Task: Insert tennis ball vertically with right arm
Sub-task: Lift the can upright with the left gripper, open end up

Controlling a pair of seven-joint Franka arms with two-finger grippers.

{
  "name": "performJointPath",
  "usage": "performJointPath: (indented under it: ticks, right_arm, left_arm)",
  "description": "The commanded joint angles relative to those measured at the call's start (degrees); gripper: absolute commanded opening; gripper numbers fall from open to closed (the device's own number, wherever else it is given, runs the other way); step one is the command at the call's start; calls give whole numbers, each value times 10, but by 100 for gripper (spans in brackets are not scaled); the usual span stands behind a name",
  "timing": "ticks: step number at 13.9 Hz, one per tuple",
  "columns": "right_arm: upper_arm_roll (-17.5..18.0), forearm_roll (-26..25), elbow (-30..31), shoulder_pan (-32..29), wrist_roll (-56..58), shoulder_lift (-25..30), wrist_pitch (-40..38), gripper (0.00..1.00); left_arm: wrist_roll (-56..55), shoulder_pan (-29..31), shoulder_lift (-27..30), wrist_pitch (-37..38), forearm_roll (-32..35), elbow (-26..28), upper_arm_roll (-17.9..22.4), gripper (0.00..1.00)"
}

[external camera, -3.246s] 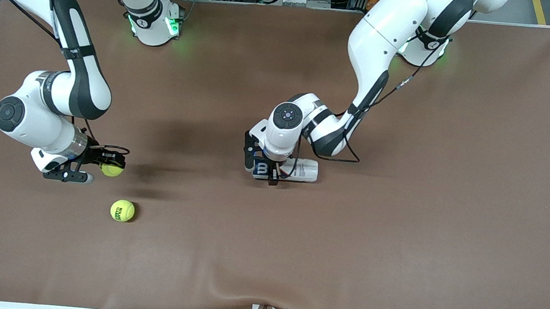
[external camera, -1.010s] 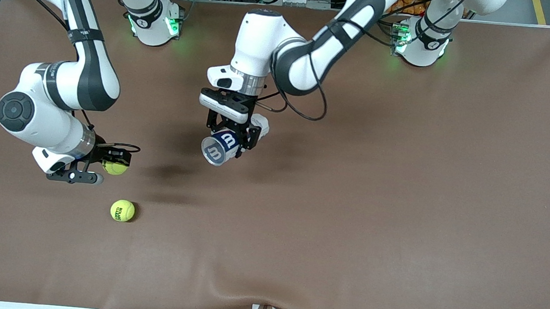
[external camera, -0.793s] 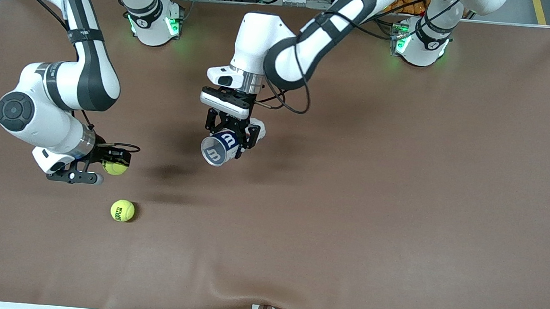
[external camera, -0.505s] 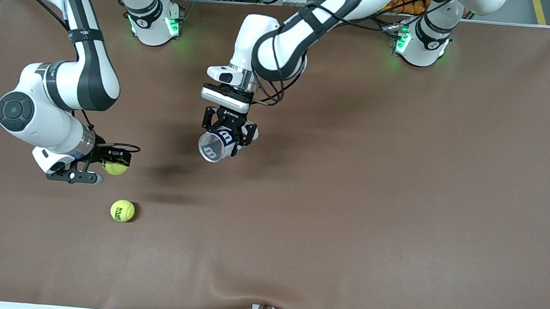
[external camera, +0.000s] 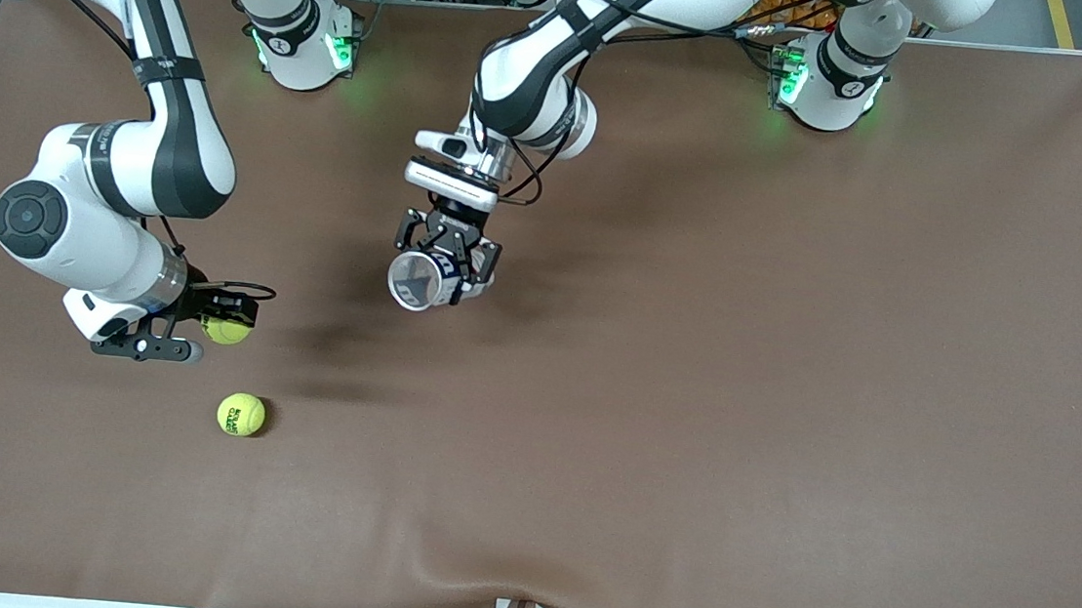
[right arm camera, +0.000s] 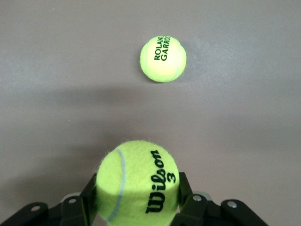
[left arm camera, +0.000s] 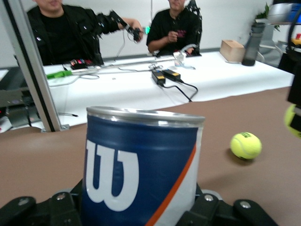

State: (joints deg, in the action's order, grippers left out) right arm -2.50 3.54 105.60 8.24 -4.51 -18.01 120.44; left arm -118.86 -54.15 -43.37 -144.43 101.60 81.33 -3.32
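Observation:
My right gripper (external camera: 224, 327) is shut on a yellow tennis ball (external camera: 226, 330) marked Wilson 3 (right arm camera: 137, 181), held well above the table toward the right arm's end. My left gripper (external camera: 441, 271) is shut on a blue and white tennis ball can (external camera: 418, 281) with a white W (left arm camera: 141, 169), held upright above the middle of the table, its open mouth facing up. A second yellow tennis ball (external camera: 240, 414) lies on the table, nearer to the front camera than my right gripper; it also shows in the right wrist view (right arm camera: 163, 58) and the left wrist view (left arm camera: 245, 145).
The brown table mat (external camera: 737, 409) has a small fold at its front edge (external camera: 480, 553). The arms' bases (external camera: 304, 48) stand along the table's edge farthest from the front camera. People sit at a white desk (left arm camera: 141, 80) off the table.
My left arm lifted the can off the table, carried it toward the right arm's end and turned it upright, mouth up. My right gripper stayed nearly still with its ball.

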Motion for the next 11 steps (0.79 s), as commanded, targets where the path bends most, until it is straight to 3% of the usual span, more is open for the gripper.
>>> performJointPath:
  ticks: [1,7,11]
  right_arm:
    - [-2,-7,3,4,-13,14,-7,0]
    - [-1,-7,3,12,-31,15,-6,0]
    - [-1,-6,3,32,-66,18,-8,0]
  left_arm:
    - [-50,-4,-29,37,68,-21,0,77]
    - [-165,-30,-43,91,104,-21,0,76]
    - [-251,-32,-84,179,220,-21,-1,77]
